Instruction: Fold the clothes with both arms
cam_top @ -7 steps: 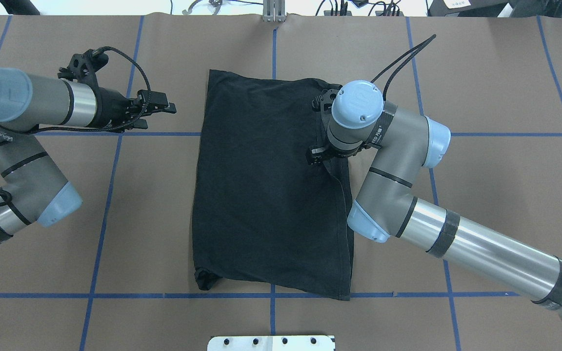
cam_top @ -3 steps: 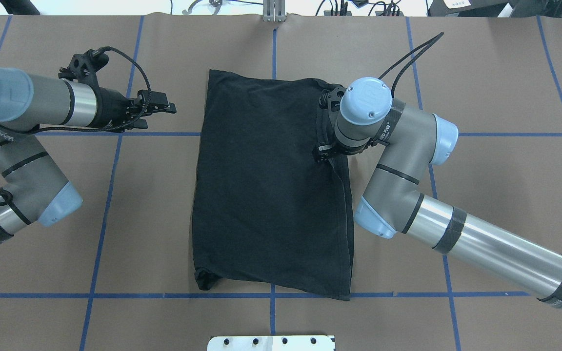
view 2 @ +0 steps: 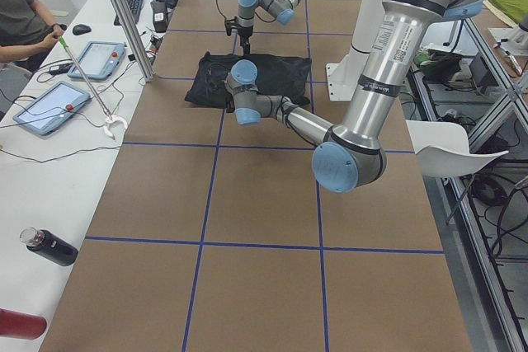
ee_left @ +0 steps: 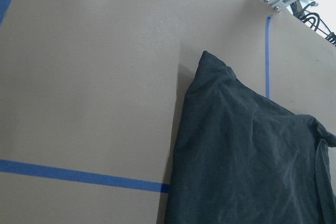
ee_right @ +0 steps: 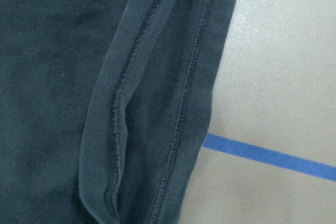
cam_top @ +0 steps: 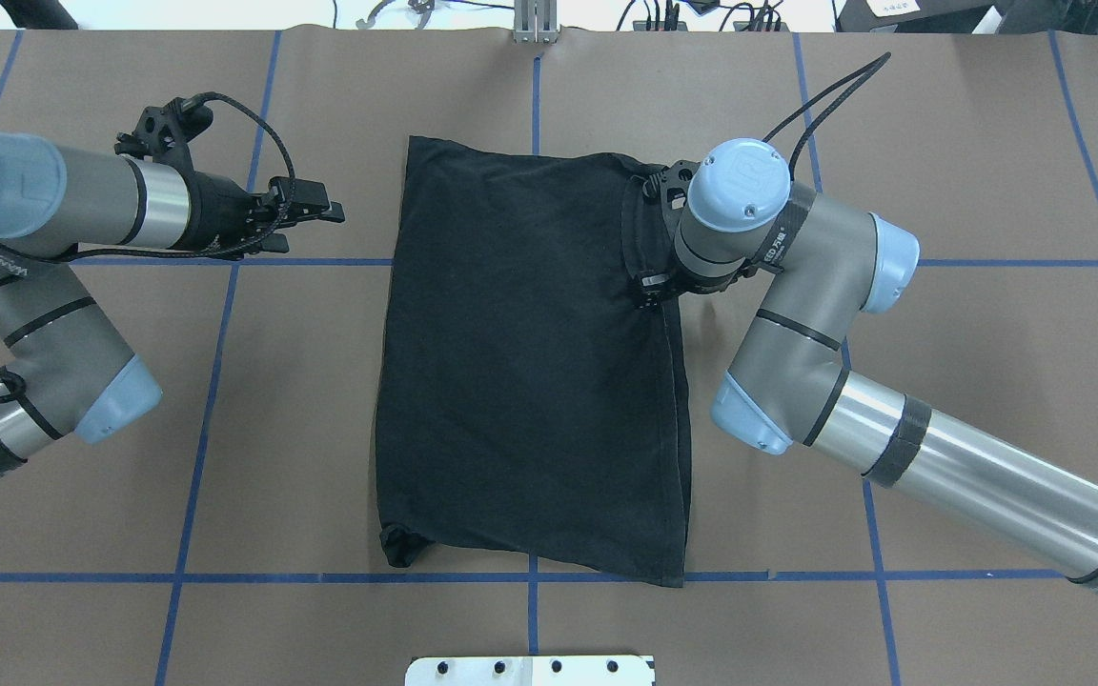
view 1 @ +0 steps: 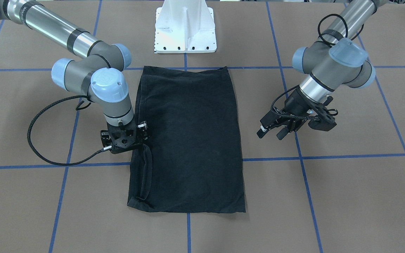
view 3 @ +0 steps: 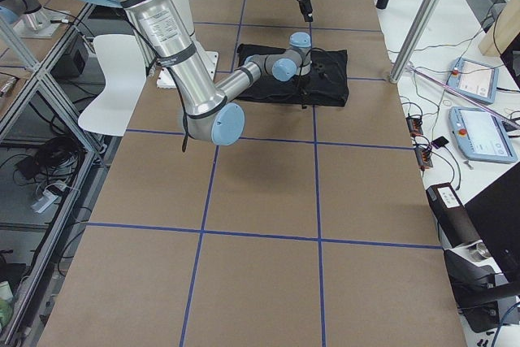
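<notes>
Brn tbl (cam_top: 987, 381), blue tape (cam_top: 225, 577), wht base (view 1: 185, 31)

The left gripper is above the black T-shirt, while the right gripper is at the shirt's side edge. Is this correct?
Not quite. The left gripper is beside the black T-shirt, over the table, apart from it; the front-facing view shows the gap. The right gripper is indeed at the shirt's side edge.

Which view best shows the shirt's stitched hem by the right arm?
Right wrist-mounted: the hem fills the frame, stitching visible. Front-facing shows only a thin loop; overhead half hides it behind the right arm; side views, too small.
</notes>
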You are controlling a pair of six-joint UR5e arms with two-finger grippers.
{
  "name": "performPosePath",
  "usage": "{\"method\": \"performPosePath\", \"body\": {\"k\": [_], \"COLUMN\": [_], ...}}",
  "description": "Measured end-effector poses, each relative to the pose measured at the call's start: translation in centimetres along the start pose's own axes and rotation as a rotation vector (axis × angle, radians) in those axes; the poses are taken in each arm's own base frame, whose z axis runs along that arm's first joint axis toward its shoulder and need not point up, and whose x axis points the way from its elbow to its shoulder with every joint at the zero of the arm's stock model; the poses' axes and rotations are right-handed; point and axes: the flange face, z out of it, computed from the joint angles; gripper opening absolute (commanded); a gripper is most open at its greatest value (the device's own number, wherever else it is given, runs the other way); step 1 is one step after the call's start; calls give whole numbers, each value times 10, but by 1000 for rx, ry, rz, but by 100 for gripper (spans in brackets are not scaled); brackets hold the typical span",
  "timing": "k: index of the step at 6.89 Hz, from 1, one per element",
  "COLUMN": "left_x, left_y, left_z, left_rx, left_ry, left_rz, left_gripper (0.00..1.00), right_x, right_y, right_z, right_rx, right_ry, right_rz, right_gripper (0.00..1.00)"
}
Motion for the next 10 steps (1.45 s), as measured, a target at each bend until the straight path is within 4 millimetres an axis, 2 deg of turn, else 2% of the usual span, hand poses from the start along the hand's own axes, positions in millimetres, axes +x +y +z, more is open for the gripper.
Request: {"method": "performPosePath", "body": {"k": [2, 3, 5, 8, 9, 10], "left_x": [2, 3, 5, 19, 27, 35], "left_y": [0, 0, 0, -6, -10, -11], "left_z": [0, 0, 0, -1, -7, -16], "left_rx": [0, 0, 0, 9, 19, 28], "left_ry": [2, 4, 5, 25, 40, 58], "left_rz": [0, 0, 1, 11, 15, 23], "left_gripper": [100, 100, 100, 100, 100, 100], "right_x": [15, 19, 22, 5, -4, -8], "right_y": [2, 1, -6, -29, -37, -45], "right_z": [3, -2, -25, -59, -64, -60], "right_rx": [-6, -3, 2, 53, 63, 62], "right_ry": [8, 2, -40, -84, -88, -86], "right_rz": [-5, -5, 3, 7, 8, 10], "right_gripper": [100, 100, 100, 100, 100, 100]}}
